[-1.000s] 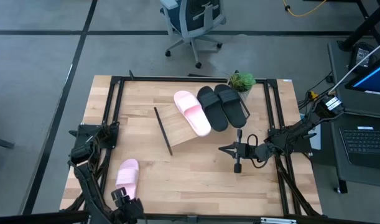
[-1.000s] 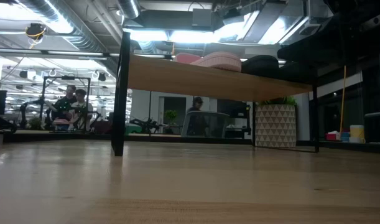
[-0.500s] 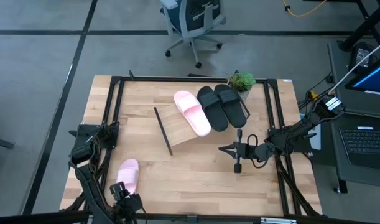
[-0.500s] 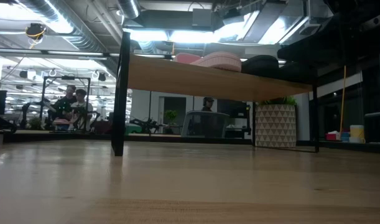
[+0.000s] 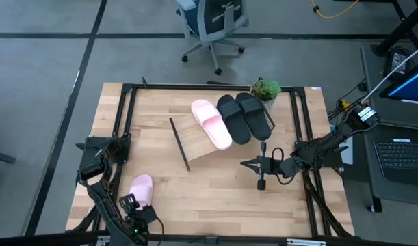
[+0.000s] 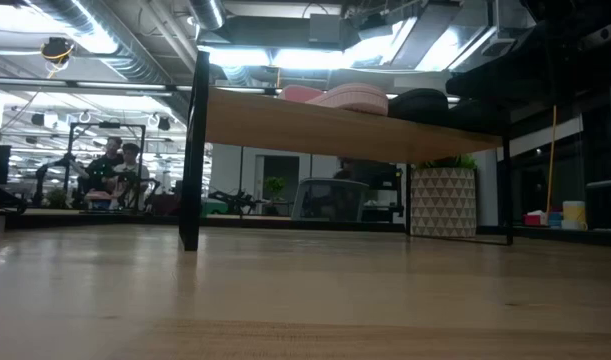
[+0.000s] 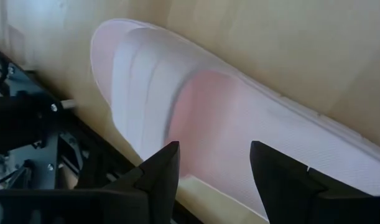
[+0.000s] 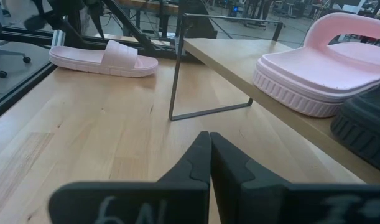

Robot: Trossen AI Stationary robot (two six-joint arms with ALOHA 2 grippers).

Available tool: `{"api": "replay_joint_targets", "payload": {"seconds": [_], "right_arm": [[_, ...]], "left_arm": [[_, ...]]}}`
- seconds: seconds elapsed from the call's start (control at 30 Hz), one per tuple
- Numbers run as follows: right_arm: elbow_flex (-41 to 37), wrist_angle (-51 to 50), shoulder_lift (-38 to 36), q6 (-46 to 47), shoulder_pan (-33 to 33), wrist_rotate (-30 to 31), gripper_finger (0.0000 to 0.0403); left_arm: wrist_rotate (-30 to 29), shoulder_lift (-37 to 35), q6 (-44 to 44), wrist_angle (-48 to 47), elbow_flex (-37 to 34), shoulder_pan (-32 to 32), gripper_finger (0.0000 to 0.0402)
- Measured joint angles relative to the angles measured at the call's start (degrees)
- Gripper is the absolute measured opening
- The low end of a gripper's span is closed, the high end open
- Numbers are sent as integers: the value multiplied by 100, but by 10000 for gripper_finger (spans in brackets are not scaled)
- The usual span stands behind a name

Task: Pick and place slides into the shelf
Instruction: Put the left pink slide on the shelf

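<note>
1. "6N", hand-written in pale marker, stands on the right gripper point(image 8: 209, 163) body, seen in the right wrist view.
2. Further marks beside it are cut off and cannot be read.

We see the left gripper point(image 5: 131, 209) over a pink slide point(image 5: 141, 188), three slides on the shelf point(image 5: 195, 141).

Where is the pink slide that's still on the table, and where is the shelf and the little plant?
Loose pink slide point(image 5: 141, 186), high view: on its top strap.
Shelf point(image 5: 195, 141), high view: on the bare wood beside the slides.
Plant point(image 5: 266, 88), high view: on its green leaves.
</note>
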Motion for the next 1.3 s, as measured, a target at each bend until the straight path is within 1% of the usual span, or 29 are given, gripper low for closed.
{"api": "replay_joint_targets", "payload": {"seconds": [0.13, 0.3, 0.5, 0.67, 0.83, 1.07, 1.3], "right_arm": [[0, 0, 0, 0, 2, 0, 7], [0, -2, 0, -2, 0, -1, 7], [0, -4, 0, -2, 0, -2, 7], [0, -4, 0, -2, 0, -1, 7], [0, -9, 0, -2, 1, -1, 7], [0, -48, 0, 2, 2, 0, 7], [0, -50, 0, 4, 2, -2, 7]], "left_arm": [[-30, 2, -4, 7, -48, 12, 179], [-33, 0, -157, 3, -48, 13, 157], [579, -58, -6, 5, -48, 116, 125], [592, -131, 48, 5, -45, 197, 111], [429, -131, 162, 3, -45, 265, 108], [-207, -131, 259, 3, -45, 188, 108], [-396, -131, 245, 3, -45, -71, 108]]}}
